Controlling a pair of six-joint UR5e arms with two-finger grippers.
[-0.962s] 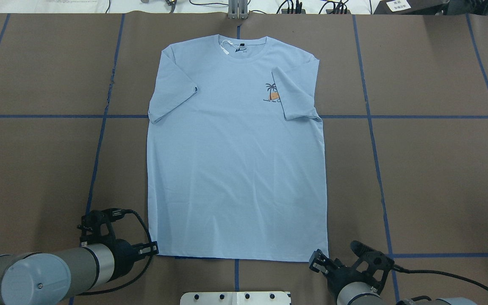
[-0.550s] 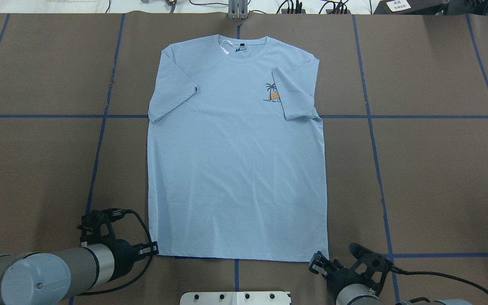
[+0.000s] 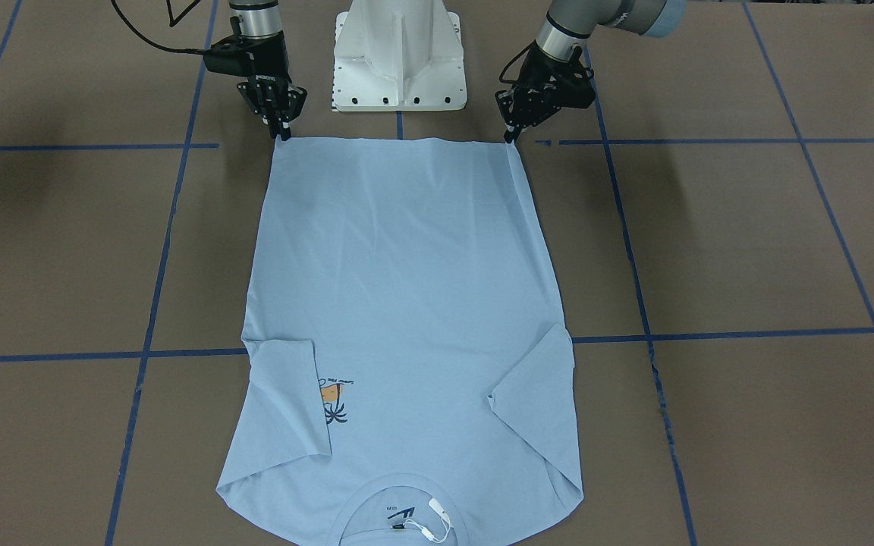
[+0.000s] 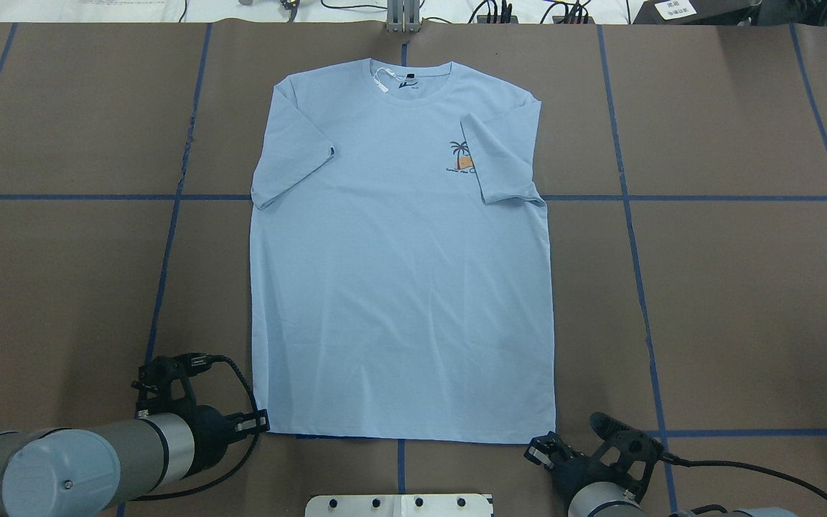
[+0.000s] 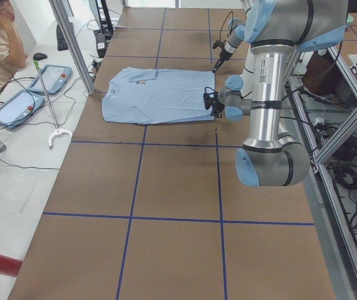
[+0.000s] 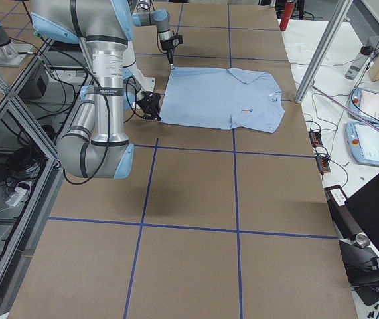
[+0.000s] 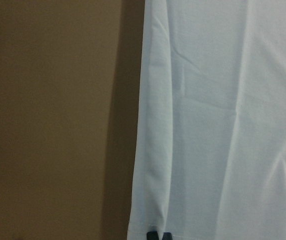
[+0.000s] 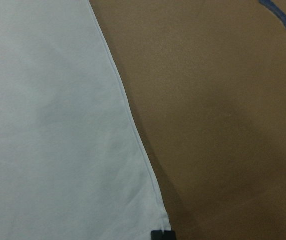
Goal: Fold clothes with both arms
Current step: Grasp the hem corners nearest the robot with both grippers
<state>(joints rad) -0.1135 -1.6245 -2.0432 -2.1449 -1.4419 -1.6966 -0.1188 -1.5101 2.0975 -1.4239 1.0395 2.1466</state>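
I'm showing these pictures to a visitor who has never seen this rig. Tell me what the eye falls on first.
A light blue T-shirt lies spread flat in the middle of the brown table, its collar away from the robot and both sleeves folded inward. The left gripper and the right gripper each meet one corner of the near hem.

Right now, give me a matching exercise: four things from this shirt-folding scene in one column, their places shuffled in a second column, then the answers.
1 left arm
2 white tag
3 right arm
4 palm print

A T-shirt chest
B tip at overhead view's right hem corner
C collar
D tip at overhead view's left hem corner

Pairs: 1-D, 2-C, 3-B, 4-A
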